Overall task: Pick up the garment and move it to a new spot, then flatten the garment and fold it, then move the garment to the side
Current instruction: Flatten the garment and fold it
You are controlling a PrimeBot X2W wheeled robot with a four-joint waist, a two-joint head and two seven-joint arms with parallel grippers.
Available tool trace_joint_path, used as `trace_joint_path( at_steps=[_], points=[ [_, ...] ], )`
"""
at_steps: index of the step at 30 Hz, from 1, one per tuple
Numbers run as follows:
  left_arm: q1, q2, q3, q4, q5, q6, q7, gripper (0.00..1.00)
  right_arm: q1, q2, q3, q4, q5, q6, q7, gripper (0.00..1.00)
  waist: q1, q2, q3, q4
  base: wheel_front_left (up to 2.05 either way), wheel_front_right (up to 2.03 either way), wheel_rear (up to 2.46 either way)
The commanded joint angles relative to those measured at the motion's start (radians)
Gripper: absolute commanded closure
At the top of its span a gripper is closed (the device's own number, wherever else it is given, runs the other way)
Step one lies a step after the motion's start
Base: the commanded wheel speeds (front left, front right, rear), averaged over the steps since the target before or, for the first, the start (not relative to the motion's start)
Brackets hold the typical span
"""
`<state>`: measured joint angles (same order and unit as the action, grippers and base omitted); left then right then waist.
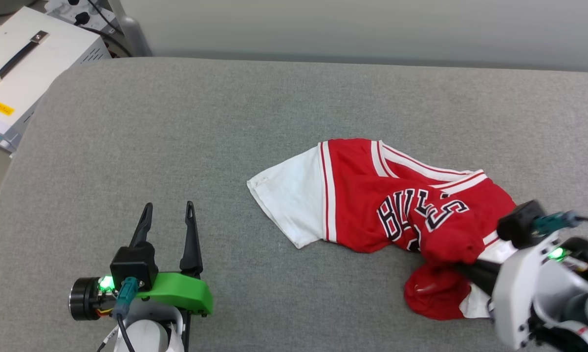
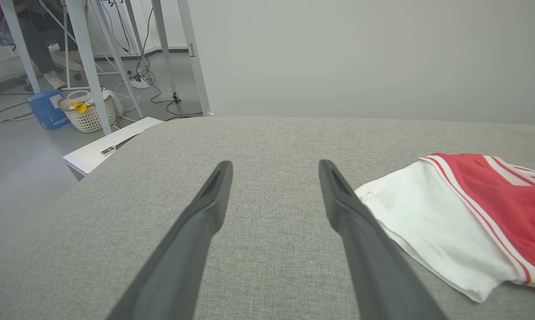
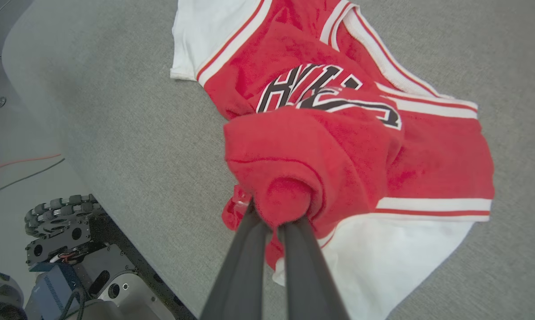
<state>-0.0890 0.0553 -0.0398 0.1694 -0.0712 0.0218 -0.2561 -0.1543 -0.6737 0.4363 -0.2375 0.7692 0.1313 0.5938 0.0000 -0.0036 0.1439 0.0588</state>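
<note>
At ten o'clock in the head view, a white metal case with a black carry handle (image 1: 15, 58) stands beyond the edge of the grey fabric-covered table (image 1: 176, 122), clear of the work. At seven o'clock the left gripper (image 1: 169, 206) hovers over bare cloth. Its two long dark fingers are spread wide and hold nothing. It is probably parked there to leave room, ready to help with the flattening.

The red jersey-style T-shirt with white short sleeves and black "BULLS" lettering (image 1: 362, 195) lies crumpled on the table at four o'clock. One white sleeve reaches out toward nine o'clock. In the left wrist view that sleeve lies at three o'clock, near the open left gripper (image 2: 275, 164) but apart from it.

At five o'clock the right gripper (image 1: 462, 268) is clamped together on a bunch of the shirt's red cloth. In the right wrist view the cloth (image 3: 338, 146) bulges over the tips of the right gripper (image 3: 277, 221). Pinching a gathered fold probably gives a firm hold for carrying the shirt to a new spot.
</note>
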Motion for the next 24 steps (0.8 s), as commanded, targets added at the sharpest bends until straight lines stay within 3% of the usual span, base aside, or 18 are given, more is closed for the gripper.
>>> trace_joint_path(
  at_steps=[1, 8, 14, 15, 17, 24],
  points=[
    [-0.02, -0.004, -0.003, 0.001, 0.004, -0.003, -0.006, 0.0, -0.014, 0.027, 0.04, 0.044, -0.009, -0.001, -0.033, 1.0, 0.0, 0.0036, 0.016, 0.008, 0.0, 0.0, 0.0],
    [-0.04, -0.005, -0.007, 0.012, 0.002, -0.003, -0.006, 0.0, -0.089, 0.12, 0.271, 0.299, -0.043, -0.001, -0.127, 1.0, 0.0, 0.0036, 0.038, 0.024, 0.0, 0.0, 0.0],
    [-0.035, -0.005, -0.003, 0.016, 0.0, 0.002, -0.006, 0.0, -0.154, 0.14, 0.379, 0.396, -0.043, -0.001, -0.192, 1.0, 0.0, 0.0036, 0.03, 0.021, 0.0, 0.0, 0.0],
    [-0.032, -0.005, -0.002, 0.017, 0.0, 0.003, -0.006, 0.0, -0.161, 0.136, 0.382, 0.397, -0.046, -0.001, -0.206, 0.73, 0.0, 0.0036, 0.025, 0.02, 0.0, 0.0, 0.0],
    [-0.024, -0.005, 0.0, 0.019, 0.001, 0.003, -0.006, 0.0, -0.167, 0.117, 0.381, 0.383, -0.056, -0.001, -0.237, 0.0, 0.0, 0.0036, 0.011, 0.017, 0.0, 0.0, 0.0],
    [0.015, -0.004, 0.011, 0.012, 0.007, 0.008, -0.006, 0.0, -0.088, 0.008, 0.274, 0.168, -0.054, -0.001, -0.239, 0.0, 0.0, 0.0036, -0.045, -0.007, 0.0, 0.0, 0.0]
  ],
)
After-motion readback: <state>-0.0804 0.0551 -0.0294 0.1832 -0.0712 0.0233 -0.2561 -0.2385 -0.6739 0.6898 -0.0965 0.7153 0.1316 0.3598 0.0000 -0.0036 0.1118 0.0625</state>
